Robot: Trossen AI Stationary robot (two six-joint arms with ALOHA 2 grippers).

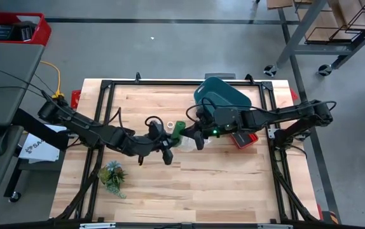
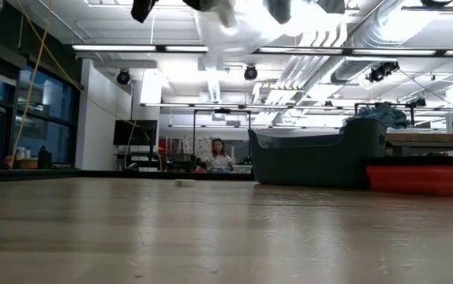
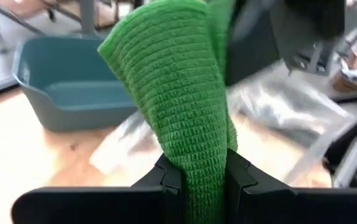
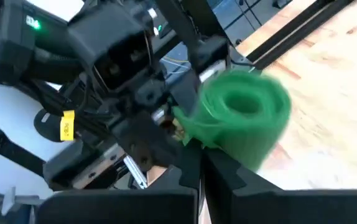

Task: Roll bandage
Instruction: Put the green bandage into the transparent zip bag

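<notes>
Grey concrete floor [image 1: 170,51] around the pale wooden worktop [image 1: 220,191], metal shelving on castors [image 1: 322,32], red crate [image 1: 17,28] in a corner, ceiling strip lights [image 2: 132,49], exposed ducts [image 2: 321,63], dark windows [image 2: 29,110], a seated person [image 2: 219,154] far off

We are seeing the bandage [image 1: 179,129] hanging above the table's middle, off the wood; one end is showing as a bright green knitted strip [image 3: 188,112] rising upright and folding over; the other is sitting wound into a small hollow-centred roll [image 4: 244,118].

arms: dark, jointed; black cables | right arm [image 1: 278,116]: green light | left arm [image 4: 66,127]: yellow tag, green light
</notes>
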